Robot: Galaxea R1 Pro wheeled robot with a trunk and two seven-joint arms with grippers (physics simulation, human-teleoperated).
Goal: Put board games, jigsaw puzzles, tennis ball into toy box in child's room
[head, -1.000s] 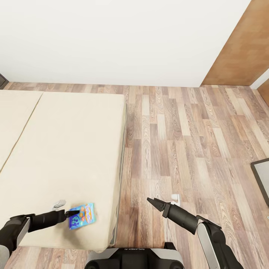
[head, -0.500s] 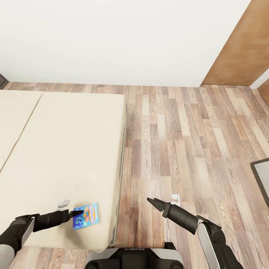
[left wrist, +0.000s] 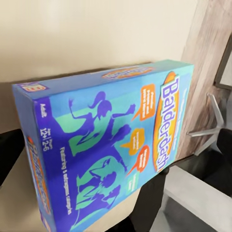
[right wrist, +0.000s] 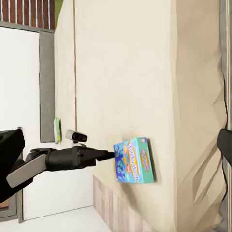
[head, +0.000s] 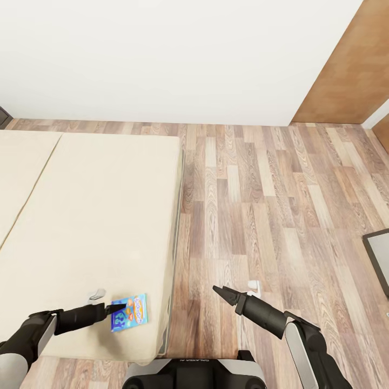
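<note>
One left pincer (head: 120, 308) grips the "Balderdash"-printed board game (left wrist: 113, 140).

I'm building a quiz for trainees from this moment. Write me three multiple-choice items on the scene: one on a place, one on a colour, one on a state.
1. Where is the blue board game?
A. near the corner of the bed closest to the robot
B. on the floor
C. beside the door

2. What colour is the mattress?
A. dark grey
B. cream-beige
C. red

3. What is the right pincer doing?
A. gripping the game
B. pressing on the bed
C. holding nothing, over the floor

Answers:
1 A: the board game sits by the near corner of the bed, at the left pincer.
2 B: the mattress is plain cream-beige.
3 C: the right pincer hangs over the wood floor with nothing at its tips.
</note>
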